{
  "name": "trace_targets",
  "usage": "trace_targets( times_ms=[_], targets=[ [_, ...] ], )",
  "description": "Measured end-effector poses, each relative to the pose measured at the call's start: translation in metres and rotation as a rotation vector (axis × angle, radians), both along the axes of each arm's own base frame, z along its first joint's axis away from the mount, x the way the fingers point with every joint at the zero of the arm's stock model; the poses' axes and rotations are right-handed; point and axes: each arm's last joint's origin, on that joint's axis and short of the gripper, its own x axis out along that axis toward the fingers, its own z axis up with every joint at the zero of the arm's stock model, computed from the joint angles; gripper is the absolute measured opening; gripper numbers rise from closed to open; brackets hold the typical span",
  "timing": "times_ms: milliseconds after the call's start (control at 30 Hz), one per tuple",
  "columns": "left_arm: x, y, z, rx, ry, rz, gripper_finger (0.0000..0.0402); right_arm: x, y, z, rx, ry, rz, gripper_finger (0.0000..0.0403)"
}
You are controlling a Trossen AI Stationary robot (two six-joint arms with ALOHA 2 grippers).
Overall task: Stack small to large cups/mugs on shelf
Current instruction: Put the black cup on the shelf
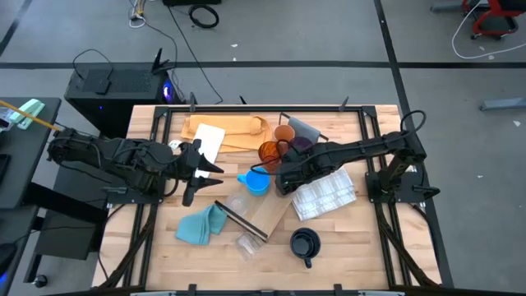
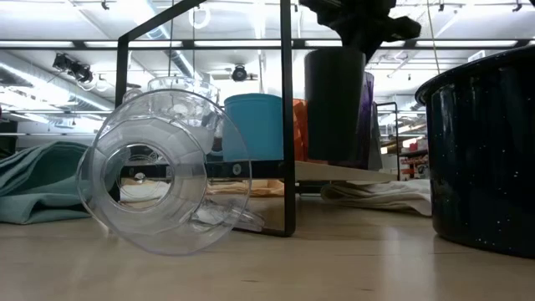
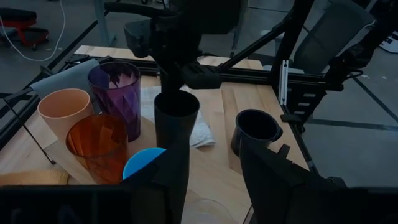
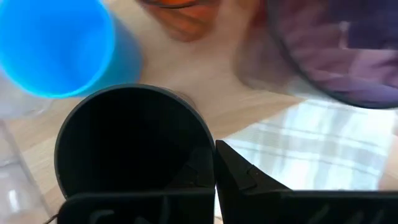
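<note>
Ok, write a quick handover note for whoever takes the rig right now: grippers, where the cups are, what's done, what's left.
Right gripper: shut on the black cup, pinching its rim, cup upright on the shelf.
Left gripper: holds nothing, hovering left of the cups.
On the shelf: light blue mug, amber cup, purple tumbler, tan cup.
Off it: dark mug and a clear cup on its side, near the table's front edge.
Done: no cups nested yet.
Left: stack small into large.
</note>
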Motion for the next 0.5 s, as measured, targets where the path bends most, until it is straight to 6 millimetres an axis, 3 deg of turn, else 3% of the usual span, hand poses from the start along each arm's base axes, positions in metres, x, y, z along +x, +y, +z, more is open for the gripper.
trace_targets(
  times_ms=[500],
  targets=[
    [0.0000, 0.0000, 0.0000, -0.001, 0.000, 0.000, 0.0146, 0.0033, -0.0025, 0.0001, 0.043, -0.005, 0.078, 0.0025]
  ],
)
